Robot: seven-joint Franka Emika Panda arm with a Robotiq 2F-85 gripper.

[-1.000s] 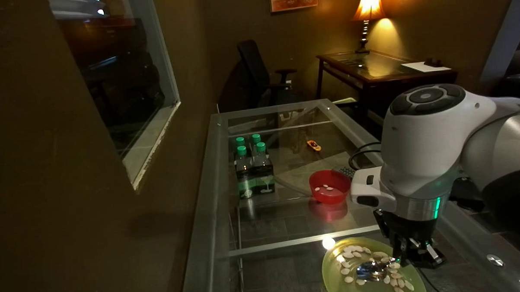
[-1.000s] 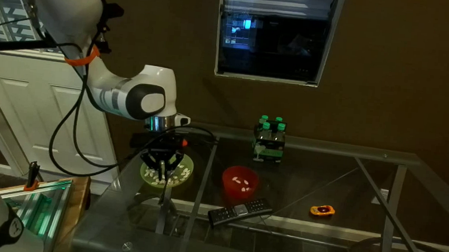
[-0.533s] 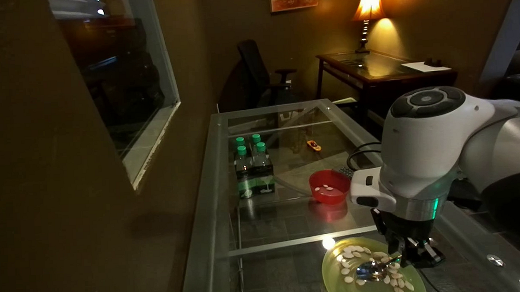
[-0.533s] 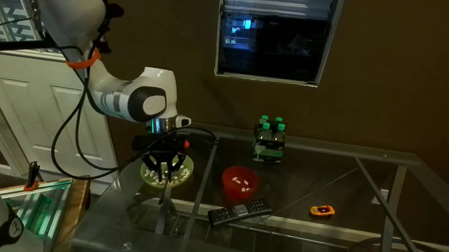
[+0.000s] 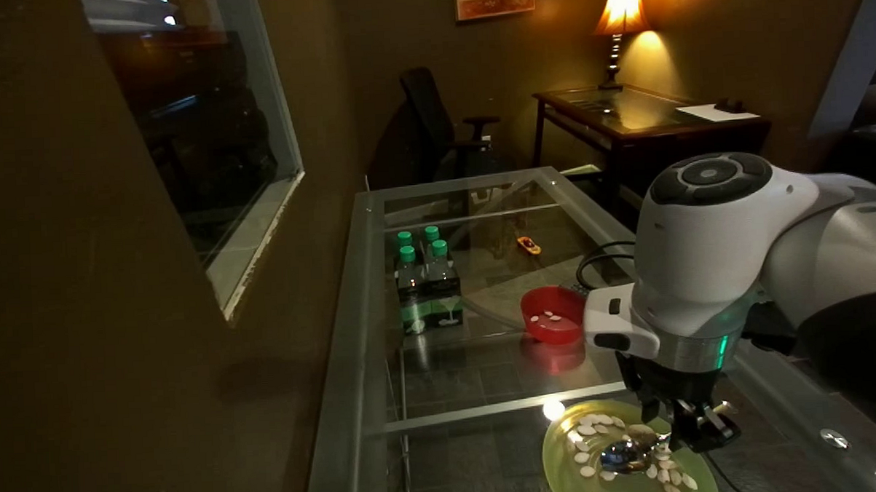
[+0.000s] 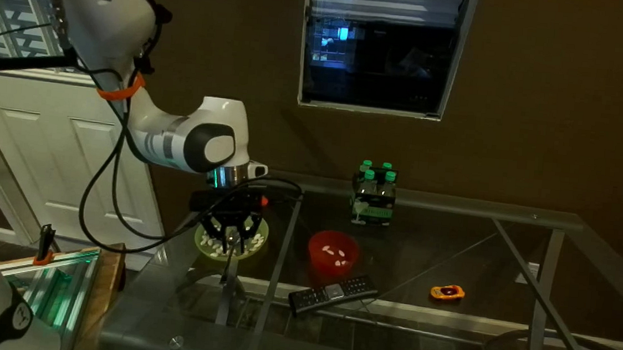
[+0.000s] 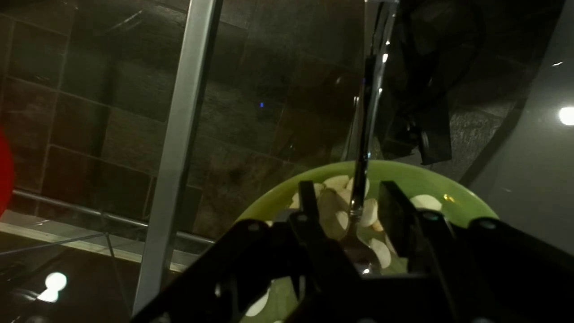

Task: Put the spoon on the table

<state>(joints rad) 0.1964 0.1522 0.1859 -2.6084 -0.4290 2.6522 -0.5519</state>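
Note:
The shiny metal spoon (image 7: 365, 148) lies with its bowl on the green plate (image 7: 466, 199), and its handle sticks out past the rim. Its bowl (image 5: 624, 456) and, in an exterior view, its handle (image 6: 228, 263) also show. My gripper (image 7: 349, 193) is open, its two black fingers on either side of the spoon near its neck, with gaps on both sides. It is low over the plate in both exterior views (image 5: 672, 428) (image 6: 233, 245). The glass-topped table (image 6: 331, 349) with its metal frame (image 5: 354, 351) bears the plate. My gripper hides part of the spoon's bowl.
Pale food pieces (image 5: 581, 457) lie on the plate around the spoon. A red bowl (image 6: 333, 253) stands beside it, with a black remote (image 6: 332, 294) close by. A bottle pack (image 6: 373, 196) and a small orange toy (image 6: 447, 292) are farther off. A cable hangs from the arm.
My gripper has moved slightly down and sideways, to the left in an exterior view and to the right in an exterior view, closer around the spoon. The spoon and plate have not moved.

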